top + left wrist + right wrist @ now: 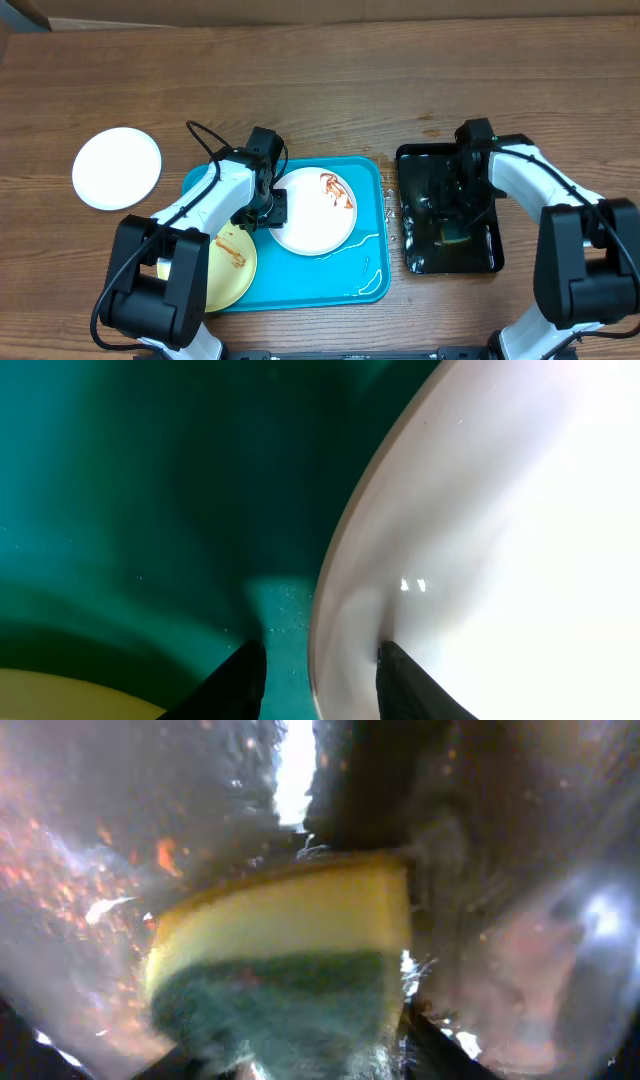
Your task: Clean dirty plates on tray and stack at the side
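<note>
1. Reaching over the near-left part of the tray (365, 270), the left gripper (268, 208) sits at the left rim of the smeared white plate (313, 222).
2. In the left wrist view its fingers (405, 685) straddle that rim at a narrow setting, one over the plate's face and the other on the tray side. A strip of turquoise shows between the outer finger and the rim, so a firm pinch cannot be told.
3. This plate lies on the right half of the tray, with a brown-red sauce smear (338, 190) on its upper right.
4. The yellow-green plate (225, 275) lies at the tray's lower-left corner, also streaked with sauce and partly hidden by the left arm.
5. The clean white plate (117, 167) rests on the table (330, 90) left of the tray, well apart from it.
6. The right gripper (455, 215) is down in the black tray (480, 255), which is wet and glossy.
7. In the right wrist view the sponge (280, 960), yellow with a green scrub layer, fills the gap between the dark fingers, clamped at moderate width.
</note>
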Robot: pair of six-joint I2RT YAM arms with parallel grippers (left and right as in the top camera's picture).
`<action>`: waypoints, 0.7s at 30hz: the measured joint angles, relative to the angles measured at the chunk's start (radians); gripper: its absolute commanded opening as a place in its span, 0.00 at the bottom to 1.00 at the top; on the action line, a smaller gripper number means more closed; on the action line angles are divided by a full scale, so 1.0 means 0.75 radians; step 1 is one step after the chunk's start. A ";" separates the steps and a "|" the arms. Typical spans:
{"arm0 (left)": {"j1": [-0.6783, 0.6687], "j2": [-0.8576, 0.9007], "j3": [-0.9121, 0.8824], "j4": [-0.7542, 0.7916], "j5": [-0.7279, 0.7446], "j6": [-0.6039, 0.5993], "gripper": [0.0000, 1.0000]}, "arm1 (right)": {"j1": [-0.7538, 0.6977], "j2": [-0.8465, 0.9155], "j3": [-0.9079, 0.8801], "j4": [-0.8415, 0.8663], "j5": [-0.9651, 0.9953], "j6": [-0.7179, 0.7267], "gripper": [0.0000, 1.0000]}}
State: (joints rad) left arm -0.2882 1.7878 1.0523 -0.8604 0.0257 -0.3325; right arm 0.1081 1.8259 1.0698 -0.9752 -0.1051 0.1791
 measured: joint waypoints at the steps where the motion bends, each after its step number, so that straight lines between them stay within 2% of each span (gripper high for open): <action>1: 0.000 0.000 0.000 0.000 -0.001 0.000 0.38 | -0.002 -0.002 -0.004 0.003 0.001 0.006 0.04; 3: 0.000 0.000 0.000 -0.001 -0.001 0.000 0.38 | -0.003 -0.002 0.005 -0.032 -0.003 0.008 0.04; 6: 0.000 0.000 0.000 0.000 -0.001 -0.001 0.38 | -0.003 0.003 0.078 -0.211 -0.003 0.009 0.04; 10: 0.000 0.000 -0.002 0.000 -0.001 0.000 0.38 | -0.003 0.003 0.292 -0.427 -0.004 0.006 0.04; 16: 0.000 0.000 -0.002 0.010 -0.001 -0.001 0.38 | -0.003 -0.068 0.373 -0.437 0.010 0.006 0.04; 21: 0.000 0.000 -0.002 0.016 -0.001 0.000 0.31 | -0.003 -0.076 0.370 -0.484 0.032 0.006 0.04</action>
State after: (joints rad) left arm -0.2882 1.7878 1.0512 -0.8486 0.0254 -0.3325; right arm 0.1062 1.7691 1.3476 -1.3380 -0.0814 0.1833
